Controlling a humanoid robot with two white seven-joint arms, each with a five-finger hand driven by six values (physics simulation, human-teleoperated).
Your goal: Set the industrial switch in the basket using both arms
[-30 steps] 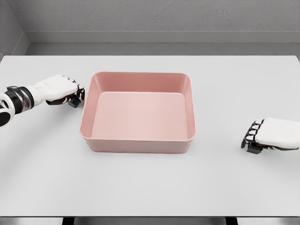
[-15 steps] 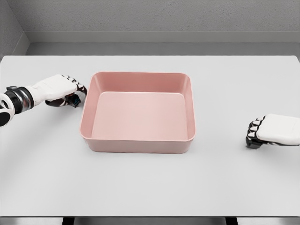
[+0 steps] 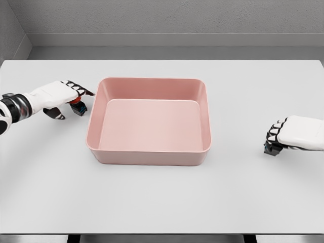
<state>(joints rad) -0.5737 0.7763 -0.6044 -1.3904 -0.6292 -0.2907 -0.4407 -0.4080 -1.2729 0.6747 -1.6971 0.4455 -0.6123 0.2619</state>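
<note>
Fingers of the left hand [image 3: 56, 95] have spread off the switch [image 3: 77, 107] beside the empty basket [image 3: 93, 147], while the right hand [image 3: 296, 137] stays clenched on a small dark part [image 3: 270, 148], so nothing is binned.

Matt pink plastic basket [image 3: 93, 142]

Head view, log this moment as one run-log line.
left hand: open over industrial switch, left of basket | right hand: curled on small dark object | basket: empty
</note>
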